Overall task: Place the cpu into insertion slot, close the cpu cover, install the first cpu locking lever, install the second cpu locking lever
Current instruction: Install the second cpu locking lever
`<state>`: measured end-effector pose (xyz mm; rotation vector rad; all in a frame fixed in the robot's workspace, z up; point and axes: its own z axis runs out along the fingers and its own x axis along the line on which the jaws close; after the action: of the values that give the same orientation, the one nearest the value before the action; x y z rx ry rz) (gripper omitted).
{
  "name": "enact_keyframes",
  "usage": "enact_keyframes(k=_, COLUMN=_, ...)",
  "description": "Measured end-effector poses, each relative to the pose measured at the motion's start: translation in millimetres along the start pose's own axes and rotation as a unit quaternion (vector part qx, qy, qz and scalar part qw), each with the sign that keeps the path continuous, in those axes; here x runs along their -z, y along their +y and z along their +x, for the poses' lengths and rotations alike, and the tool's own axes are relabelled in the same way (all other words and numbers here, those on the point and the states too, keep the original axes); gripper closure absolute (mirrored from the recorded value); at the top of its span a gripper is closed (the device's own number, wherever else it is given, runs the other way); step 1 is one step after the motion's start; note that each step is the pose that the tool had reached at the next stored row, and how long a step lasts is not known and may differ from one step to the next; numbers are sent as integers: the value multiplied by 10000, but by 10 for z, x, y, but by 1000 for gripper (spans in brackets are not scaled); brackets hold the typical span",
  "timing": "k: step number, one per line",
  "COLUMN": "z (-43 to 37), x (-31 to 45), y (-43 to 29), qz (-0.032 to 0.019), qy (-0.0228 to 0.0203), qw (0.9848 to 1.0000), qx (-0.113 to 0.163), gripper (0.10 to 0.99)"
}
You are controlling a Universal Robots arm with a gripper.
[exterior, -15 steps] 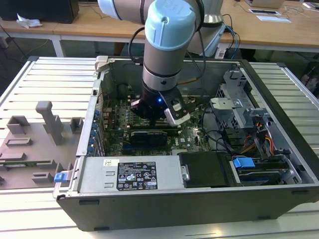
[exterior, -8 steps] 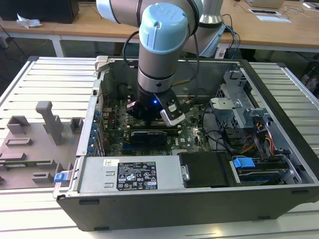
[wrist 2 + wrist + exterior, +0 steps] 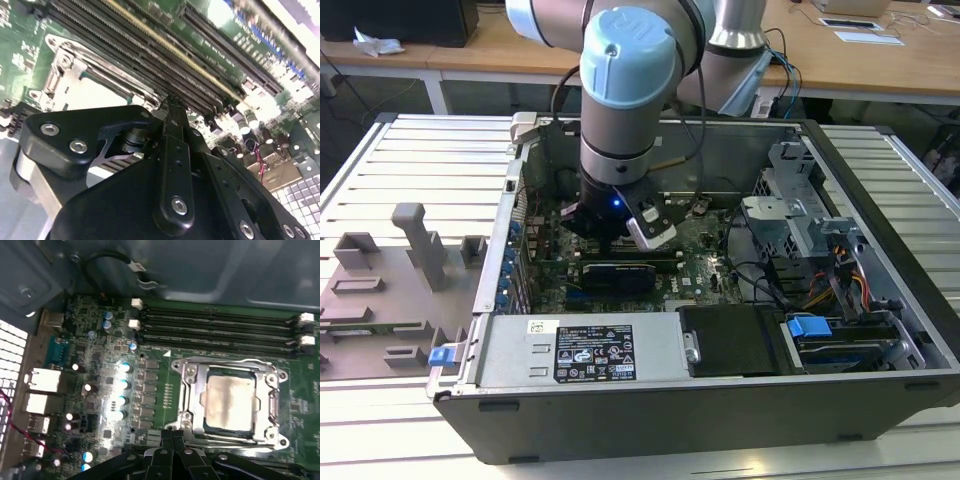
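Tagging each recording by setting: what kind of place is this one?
Probably a lab or workshop bench for PC assembly. An opened desktop computer case lies on a slatted aluminium table, the robot arm reaches onto its motherboard, and wooden desks stand behind.

A silvery ribbed metal table (image 3: pixel 410 150) carries an open dark grey computer case (image 3: pixel 650 410) and, toward the exterior view's left, a flat grey plastic fixture tray (image 3: pixel 380 300) with upright blocks

Dull metal cpu (image 3: pixel 230 402); shiny metal cpu cover (image 3: pixel 192 395).
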<state>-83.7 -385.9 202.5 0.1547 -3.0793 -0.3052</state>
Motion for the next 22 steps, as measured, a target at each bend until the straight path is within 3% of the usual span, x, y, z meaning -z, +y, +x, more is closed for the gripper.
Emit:
enact_keyframes(k=4, z=3, x=-39, y=82, qz=-26, qy=-2, qw=10000, qx=10, gripper=980)
enact_keyframes(k=9, z=2, x=-55, y=90, qz=-62, qy=-9, qw=10000, qx=18, gripper=980)
enact_keyframes(k=11, z=8, x=63, y=114, qz=-61, qy=-27, qw=10000, qx=23, gripper=980)
enact_keyframes(k=12, z=-3, x=69, y=115, qz=-62, qy=-27, qw=10000, qx=22, gripper=980)
enact_keyframes(k=15, z=-173, x=70, y=103, qz=-72, qy=82, qw=9999, qx=-1, gripper=980)
enact_keyframes(k=17, z=-346, x=59, y=95, qz=-87, qy=212, qw=9997, qx=-26, gripper=980)
enact_keyframes(k=18, z=-425, x=57, y=98, qz=-88, qy=254, qw=9996, qx=-35, gripper=980)
enact_keyframes(k=19, z=-474, x=55, y=115, qz=-51, qy=271, qw=9996, qx=-41, gripper=980)
enact_keyframes(k=20, z=-491, x=50, y=144, qz=72, qy=283, qw=9996, qx=-52, gripper=980)
enact_keyframes(k=21, z=-501, x=41, y=189, qz=258, qy=299, qw=9992, qx=-66, gripper=980)
enact_keyframes(k=22, z=-509, x=32, y=235, qz=394, qy=312, qw=9987, qx=-77, gripper=980)
